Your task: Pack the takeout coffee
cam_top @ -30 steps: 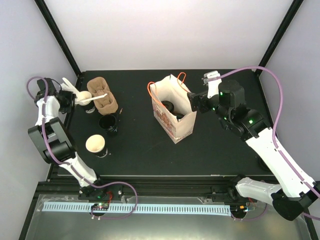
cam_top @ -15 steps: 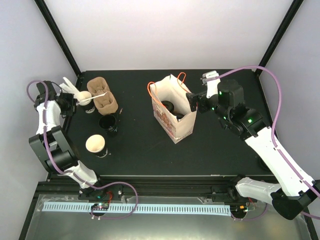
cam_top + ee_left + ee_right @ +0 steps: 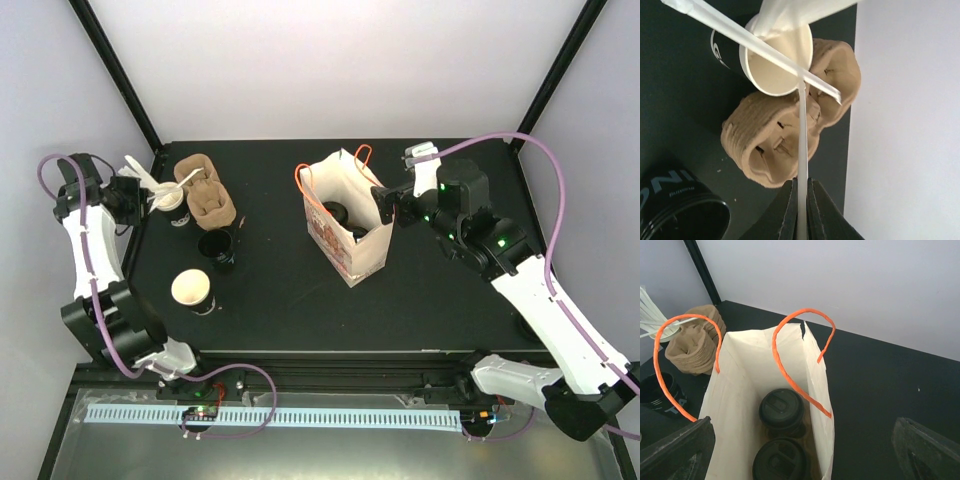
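Black plastic lids capped two small black paper coffee cups standing side by side inside an upright white paper bag with orange loop handles near the middle of the black table. Over the bag's right edge hung the right gripper, jaws spread wide and holding nothing. At the table's far left, the left gripper was pinched tight on a thin white stirrer stick leaning out of a lidless tan-lined cup, which touched a brown moulded-pulp cup carrier; another black lettered cup stood nearby.
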